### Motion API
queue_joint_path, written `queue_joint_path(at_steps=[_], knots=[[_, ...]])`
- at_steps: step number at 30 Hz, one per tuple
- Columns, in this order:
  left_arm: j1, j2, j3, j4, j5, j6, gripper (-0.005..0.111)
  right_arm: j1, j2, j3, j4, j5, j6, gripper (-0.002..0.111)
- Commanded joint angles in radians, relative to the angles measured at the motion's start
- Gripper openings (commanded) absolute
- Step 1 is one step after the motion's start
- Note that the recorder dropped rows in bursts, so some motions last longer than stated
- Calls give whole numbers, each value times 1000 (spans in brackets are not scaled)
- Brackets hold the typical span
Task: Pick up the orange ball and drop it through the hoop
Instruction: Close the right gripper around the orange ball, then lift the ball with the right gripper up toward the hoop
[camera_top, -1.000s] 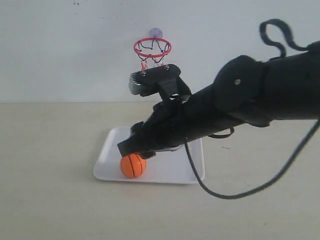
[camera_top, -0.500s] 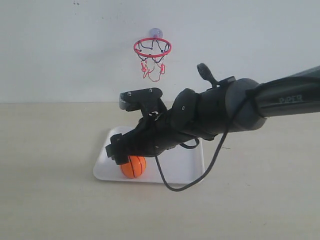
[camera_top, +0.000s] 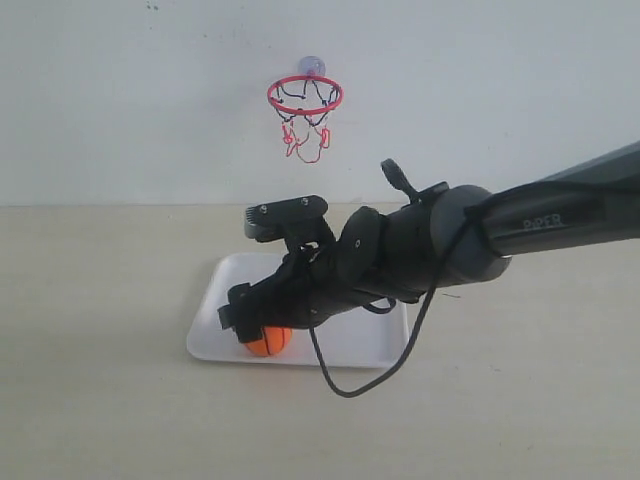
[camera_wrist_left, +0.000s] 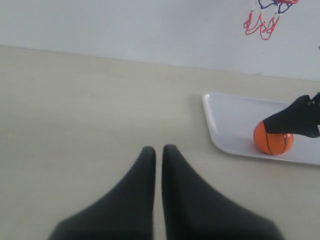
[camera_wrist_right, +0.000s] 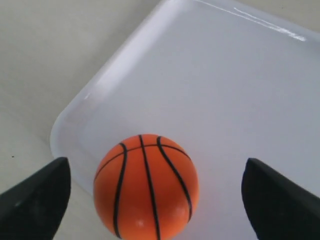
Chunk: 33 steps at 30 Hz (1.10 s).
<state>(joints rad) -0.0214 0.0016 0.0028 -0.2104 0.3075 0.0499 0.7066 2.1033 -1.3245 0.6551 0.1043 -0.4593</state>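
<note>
The orange ball (camera_top: 267, 342) (camera_wrist_right: 146, 186) (camera_wrist_left: 272, 138) with black seams rests on the white tray (camera_top: 215, 313) near its front left corner. My right gripper (camera_top: 250, 318) (camera_wrist_right: 155, 192) is lowered over it, open, one finger on each side with gaps to the ball. High on the wall hangs the hoop (camera_top: 304, 96), a red rim with a dark and red net, its net (camera_wrist_left: 261, 22) also showing in the left wrist view. My left gripper (camera_wrist_left: 158, 150) is shut above bare table, left of the tray, holding nothing.
The tray (camera_wrist_right: 240, 80) (camera_wrist_left: 230, 122) lies on a beige table (camera_top: 100, 400) against a white wall. A black cable (camera_top: 340, 385) droops from the right arm onto the table just in front of the tray.
The right arm has swung down and to the left, bringing its gripper from just above the ball to around it. The ball and the tray have not moved.
</note>
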Motion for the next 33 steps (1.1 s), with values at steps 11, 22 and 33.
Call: queue_joint_path(at_steps=[11, 22, 33], knots=[[1, -2, -3, -2, -9, -4, 4, 0, 13, -6, -7, 23, 43, 45], [1, -2, -3, -2, -9, -4, 4, 0, -10, -6, -9, 50, 43, 0], [1, -2, -3, -2, -9, -4, 4, 0, -266, -6, -217, 192, -66, 0]])
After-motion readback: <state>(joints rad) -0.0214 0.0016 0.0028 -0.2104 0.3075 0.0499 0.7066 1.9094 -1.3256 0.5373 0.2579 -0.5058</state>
